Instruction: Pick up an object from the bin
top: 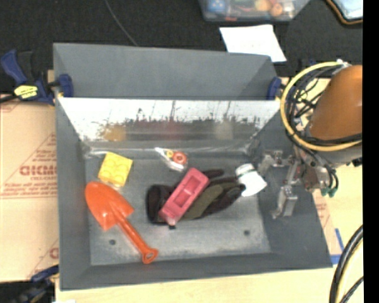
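My claw [282, 206] hangs at the right side of the grey metal bin [72, 188], above its sloping right wall. I cannot tell whether it is open or closed, and I see nothing held in it. The thing nearest to it is a small white glossy piece [249, 182], just to its left, resting on the right end of a dark, limp cloth bundle [218, 197] in the middle of the bin floor. I judge the white piece light and hard, probably slick, so I would take it across its narrow width and expect the soft cloth beneath to give or come up with it. A pink rectangular plastic block [184, 196] lies aslant over the left part of the cloth; it looks stiff with straight sides, an easier hold across its short span. Well to the left lie an orange plastic toy shovel [110, 210] and, beyond it, a yellow studded block [115, 169].
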Motion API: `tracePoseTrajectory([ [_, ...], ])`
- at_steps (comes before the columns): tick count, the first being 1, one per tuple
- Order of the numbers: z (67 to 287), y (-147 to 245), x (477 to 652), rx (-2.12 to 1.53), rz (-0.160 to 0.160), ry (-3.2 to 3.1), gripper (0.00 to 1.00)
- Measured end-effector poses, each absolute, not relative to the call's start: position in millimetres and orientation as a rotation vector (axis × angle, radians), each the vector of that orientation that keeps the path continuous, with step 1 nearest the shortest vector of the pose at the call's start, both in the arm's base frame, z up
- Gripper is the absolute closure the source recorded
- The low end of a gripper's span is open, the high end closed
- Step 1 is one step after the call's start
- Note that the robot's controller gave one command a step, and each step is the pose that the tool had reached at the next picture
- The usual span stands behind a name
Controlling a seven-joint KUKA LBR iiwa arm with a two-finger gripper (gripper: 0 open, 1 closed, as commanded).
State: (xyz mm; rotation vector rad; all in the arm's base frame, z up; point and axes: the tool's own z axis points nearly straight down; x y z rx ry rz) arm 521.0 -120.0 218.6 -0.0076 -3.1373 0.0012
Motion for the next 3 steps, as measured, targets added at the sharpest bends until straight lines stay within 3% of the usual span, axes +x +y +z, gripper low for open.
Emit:
tracePoseTrajectory([
  [1, 223, -119, 522.7, 0.000, 0.004, -3.145, 0.00],
  [2, 130, -84, 564.2, 0.472, 0.006, -3.112, 0.00],
  [3, 151, -55, 605.2, 0.678, 0.010, -3.078, 0.00],
])
